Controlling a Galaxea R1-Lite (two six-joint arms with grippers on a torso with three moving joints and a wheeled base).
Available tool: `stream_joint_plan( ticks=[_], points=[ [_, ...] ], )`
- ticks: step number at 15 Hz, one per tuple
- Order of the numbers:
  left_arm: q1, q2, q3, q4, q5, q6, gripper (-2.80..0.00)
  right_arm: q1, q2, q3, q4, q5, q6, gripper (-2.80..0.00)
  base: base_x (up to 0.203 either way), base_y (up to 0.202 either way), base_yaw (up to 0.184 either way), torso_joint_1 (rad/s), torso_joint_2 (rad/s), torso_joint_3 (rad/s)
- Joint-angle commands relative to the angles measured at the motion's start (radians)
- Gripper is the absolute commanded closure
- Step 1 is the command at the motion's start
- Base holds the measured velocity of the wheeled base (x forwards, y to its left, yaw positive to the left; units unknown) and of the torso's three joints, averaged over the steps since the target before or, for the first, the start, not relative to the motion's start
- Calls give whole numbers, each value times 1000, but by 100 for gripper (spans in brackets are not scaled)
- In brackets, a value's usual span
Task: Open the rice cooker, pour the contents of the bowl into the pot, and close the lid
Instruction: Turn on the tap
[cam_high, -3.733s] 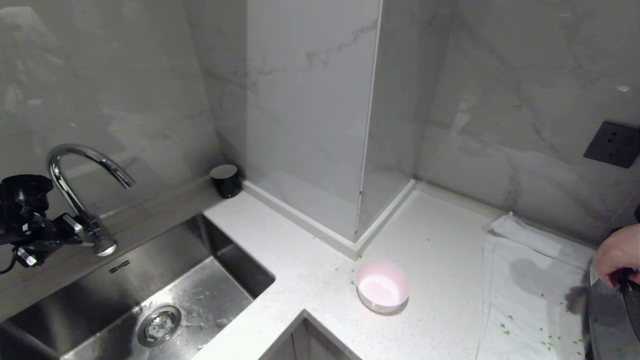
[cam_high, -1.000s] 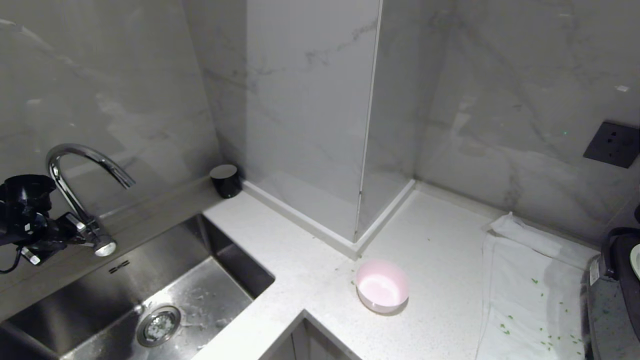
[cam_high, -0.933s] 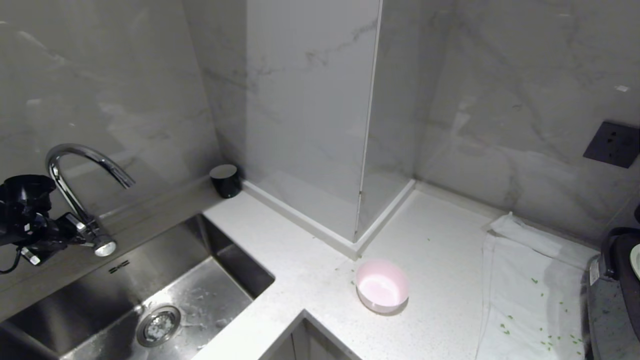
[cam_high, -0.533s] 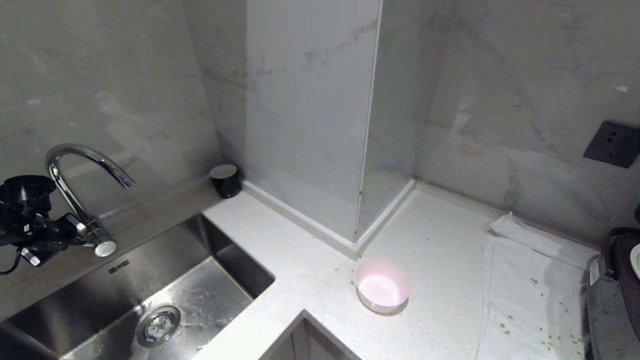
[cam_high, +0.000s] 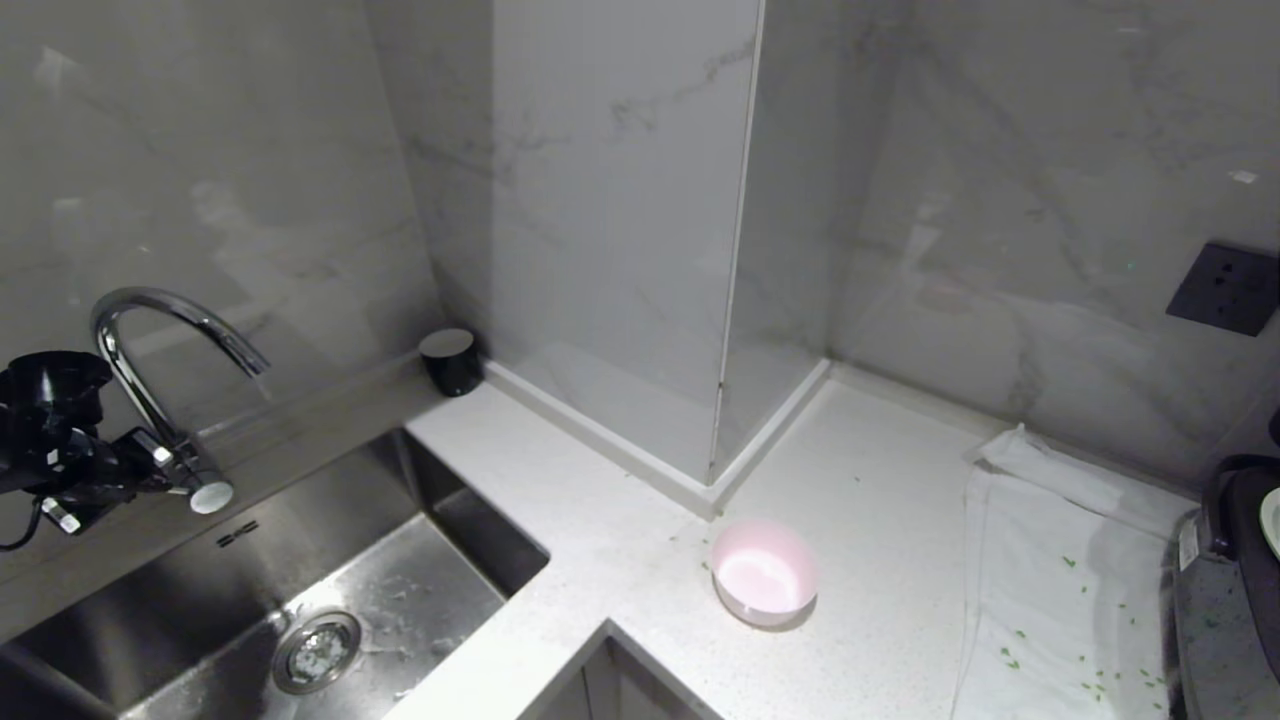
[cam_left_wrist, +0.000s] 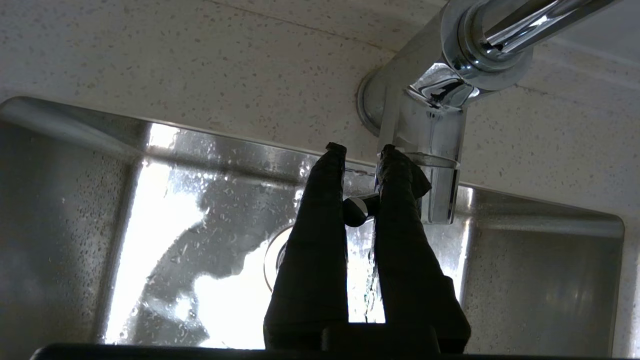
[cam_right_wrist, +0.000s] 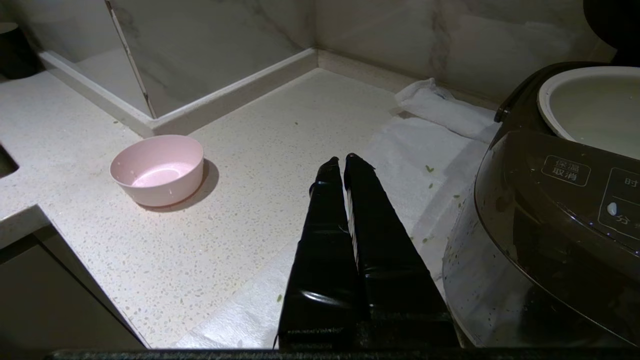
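While the left gripper (cam_left_wrist: 361, 150) pinches the faucet lever (cam_left_wrist: 359, 210) over the sink (cam_high: 330, 590), the right gripper (cam_right_wrist: 342, 160), fingers pressed together, hangs over the towel (cam_right_wrist: 425, 150) beside the open rice cooker (cam_right_wrist: 550, 210); pink bowl (cam_high: 764, 572) sits empty on the counter (cam_high: 560, 490).

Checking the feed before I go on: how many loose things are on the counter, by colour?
Pink: 1, the bowl
White: 1, the cloth
Dark brown: 1, the rice cooker
Black: 1, the small cup
Total: 4
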Motion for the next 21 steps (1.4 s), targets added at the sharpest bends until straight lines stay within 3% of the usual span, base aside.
stream_joint_plan(
  ticks=[1,21],
  points=[
    [2,-5,0,-1,2,-2,0,1,0,2,1,0,0,0,0,0,0,0,0,0],
    [4,3,-11,0,6,4,0,0,0,2,1,0,0,0,0,0,0,0,0,0]
  ],
)
